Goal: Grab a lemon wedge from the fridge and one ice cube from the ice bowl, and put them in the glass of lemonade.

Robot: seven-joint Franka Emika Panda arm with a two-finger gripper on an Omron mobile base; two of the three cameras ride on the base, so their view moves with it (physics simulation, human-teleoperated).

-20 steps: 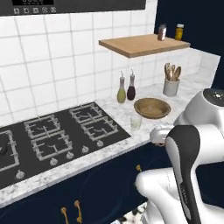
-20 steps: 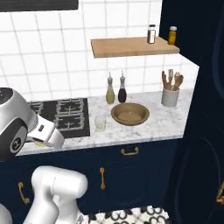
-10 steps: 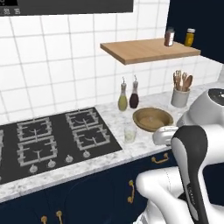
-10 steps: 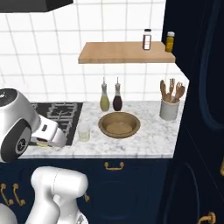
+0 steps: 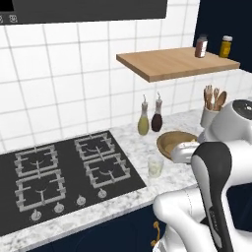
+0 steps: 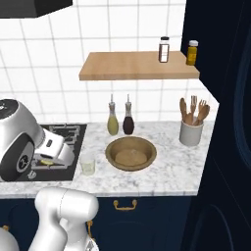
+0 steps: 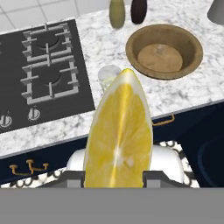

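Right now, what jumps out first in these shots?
The lemon wedge looms large in the hand view, held in the end effector with its cut face to the camera. Past its tip on the marble counter stands the glass beside the hob, with the tan bowl next to it. Above hangs a wooden shelf carrying two jars.

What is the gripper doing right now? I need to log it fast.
Gripper: shut on the lemon wedge, held above the counter edge near the glass of lemonade.
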